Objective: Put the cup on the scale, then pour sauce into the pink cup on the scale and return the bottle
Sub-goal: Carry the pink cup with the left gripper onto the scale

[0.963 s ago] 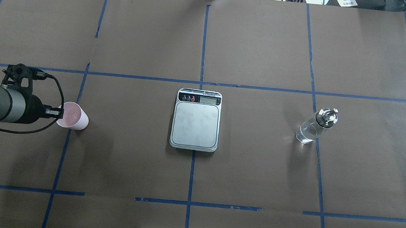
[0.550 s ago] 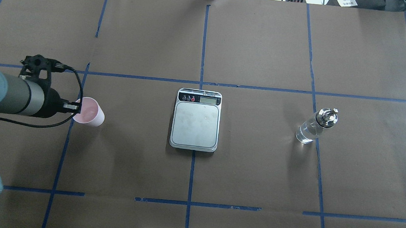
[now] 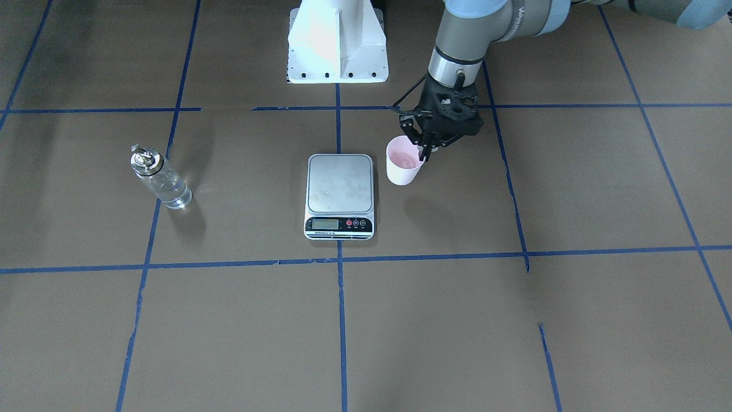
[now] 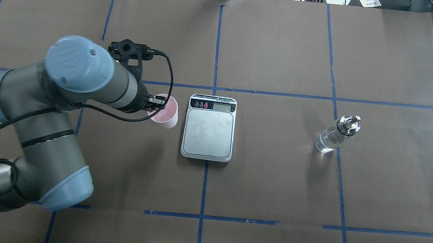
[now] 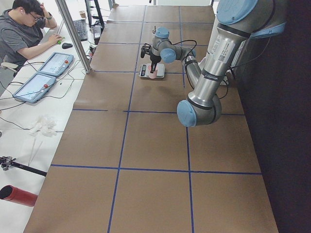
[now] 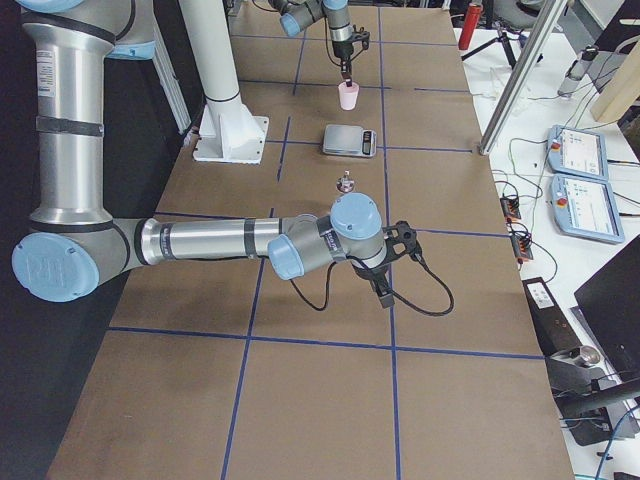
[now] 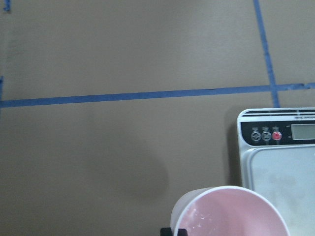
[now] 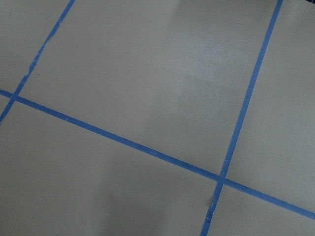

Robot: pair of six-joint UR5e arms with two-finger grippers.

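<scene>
My left end effector [image 4: 158, 103], clamped on the rim of the cup [image 4: 166, 115], has carried it across the counter [image 4: 274, 181] to just beside the scale [image 4: 208, 134], at its 9 o'clock, so I reckon set-down comes next.

Table [image 4: 286, 45]: brown paper cover, blue tape grid [image 4: 281, 94]. Side desk [image 5: 19, 121], frame left: white, two tablets [image 5: 34, 87], seated operator [image 5: 22, 34].

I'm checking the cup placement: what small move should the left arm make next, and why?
Probably shift the cup sideways over the scale: the left gripper pinches its rim, and it is beside the scale, not yet above it.
</scene>
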